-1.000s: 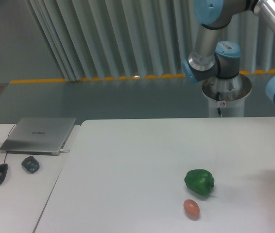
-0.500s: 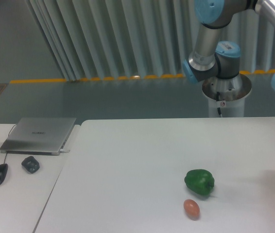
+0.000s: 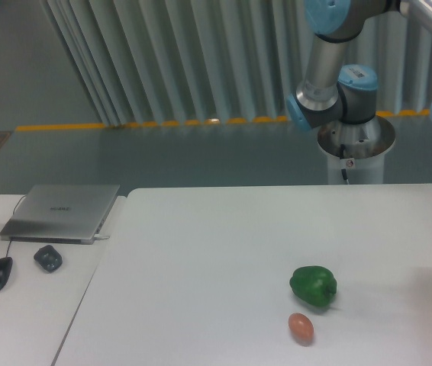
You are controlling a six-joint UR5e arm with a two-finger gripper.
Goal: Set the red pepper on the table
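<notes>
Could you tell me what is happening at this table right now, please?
Nothing is being handled in view. The robot arm rises behind the white table and runs out of frame at the right, so its gripper is not visible. On the table lie a green pepper and, just in front of it, a small orange-pink egg-shaped thing, apart from each other. No red pepper shows in this view.

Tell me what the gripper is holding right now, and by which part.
Cannot be told: the gripper is out of frame. Only the arm shows, and no red pepper is visible.
</notes>
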